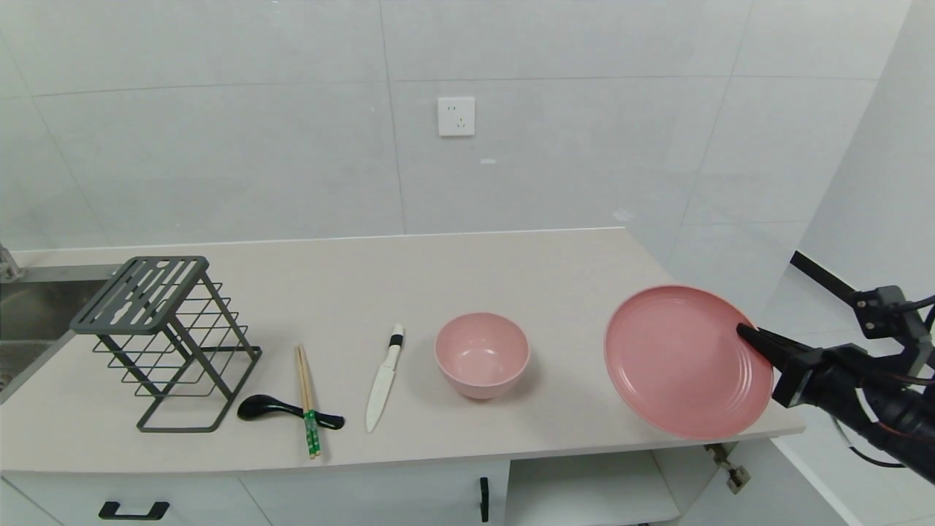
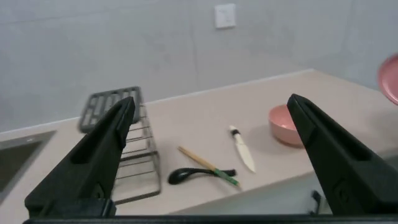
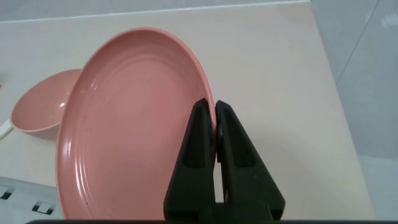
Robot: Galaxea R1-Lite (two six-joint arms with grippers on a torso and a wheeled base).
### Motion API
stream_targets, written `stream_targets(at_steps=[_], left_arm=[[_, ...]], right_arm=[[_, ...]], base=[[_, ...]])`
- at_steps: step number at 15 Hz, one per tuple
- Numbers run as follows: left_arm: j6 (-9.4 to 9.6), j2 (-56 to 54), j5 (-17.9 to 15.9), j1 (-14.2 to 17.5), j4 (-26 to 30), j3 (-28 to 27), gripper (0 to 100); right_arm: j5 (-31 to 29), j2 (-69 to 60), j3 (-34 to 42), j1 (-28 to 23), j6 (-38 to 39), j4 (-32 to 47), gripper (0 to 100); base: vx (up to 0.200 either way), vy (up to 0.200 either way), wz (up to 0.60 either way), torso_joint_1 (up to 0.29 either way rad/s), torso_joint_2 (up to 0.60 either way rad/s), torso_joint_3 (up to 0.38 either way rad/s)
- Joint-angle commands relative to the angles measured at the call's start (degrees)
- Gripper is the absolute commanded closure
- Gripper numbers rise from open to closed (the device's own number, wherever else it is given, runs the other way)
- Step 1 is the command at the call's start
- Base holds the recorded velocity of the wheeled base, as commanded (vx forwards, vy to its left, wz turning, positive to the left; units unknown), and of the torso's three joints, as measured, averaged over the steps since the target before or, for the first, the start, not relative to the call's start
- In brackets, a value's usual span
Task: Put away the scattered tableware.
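Observation:
My right gripper (image 1: 745,332) (image 3: 215,118) is shut on the rim of a pink plate (image 1: 683,361) (image 3: 130,118), which it holds tilted above the counter's right end. A pink bowl (image 1: 482,353) (image 2: 285,123) (image 3: 40,111) stands on the counter left of the plate. Further left lie a white knife (image 1: 385,378) (image 2: 242,147), a pair of wooden chopsticks (image 1: 307,399) (image 2: 205,165) and a black spoon (image 1: 272,407) (image 2: 193,175); the chopsticks cross the spoon's handle. A dark wire dish rack (image 1: 164,336) (image 2: 127,140) stands at the left. My left gripper (image 2: 211,155) is open, held off the counter's front.
A sink (image 1: 29,307) (image 2: 15,155) lies at the far left beyond the rack. The counter's right edge (image 1: 730,351) drops off beneath the plate. A wall socket (image 1: 456,116) sits on the tiled wall behind. Drawer handles (image 1: 134,510) show below the counter front.

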Motion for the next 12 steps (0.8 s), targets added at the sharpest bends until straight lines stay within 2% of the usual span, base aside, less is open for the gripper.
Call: stream_targets(at_steps=[1, 2, 4, 5, 9, 12], left_arm=[[-0.38, 7.96, -5.09, -0.35, -0.35, -0.95, 0], [-1.70, 11.21, -7.73, -1.31, -0.26, -2.88, 0], [-10.14, 17.28, -10.98, -3.86, -0.26, -7.10, 0], [-11.72, 20.97, -11.16, -4.39, -0.44, -7.98, 0], [-11.55, 36.08, -11.95, -5.45, -5.18, -8.33, 0], [-11.63, 48.83, -11.24, -9.75, -12.56, -9.12, 0]], right_arm=[[0.05, -4.06, -0.10, -0.13, 0.17, -0.06, 100], [0.05, -4.50, -0.10, 0.13, 0.17, -0.06, 100], [0.05, -4.76, 0.08, -0.04, 0.17, -0.06, 100], [0.05, -5.02, -0.01, -0.04, 0.08, -0.06, 100], [0.05, -4.93, -0.19, 0.49, 0.08, -0.06, 100], [0.05, -6.87, -0.54, -0.04, 0.17, -0.06, 100]], base=[[0.000, 0.000, 0.00, 0.000, 0.00, 0.000], [0.000, 0.000, 0.00, 0.000, 0.00, 0.000], [0.000, 0.000, 0.00, 0.000, 0.00, 0.000], [0.000, 0.000, 0.00, 0.000, 0.00, 0.000], [0.000, 0.000, 0.00, 0.000, 0.00, 0.000], [0.000, 0.000, 0.00, 0.000, 0.00, 0.000]])
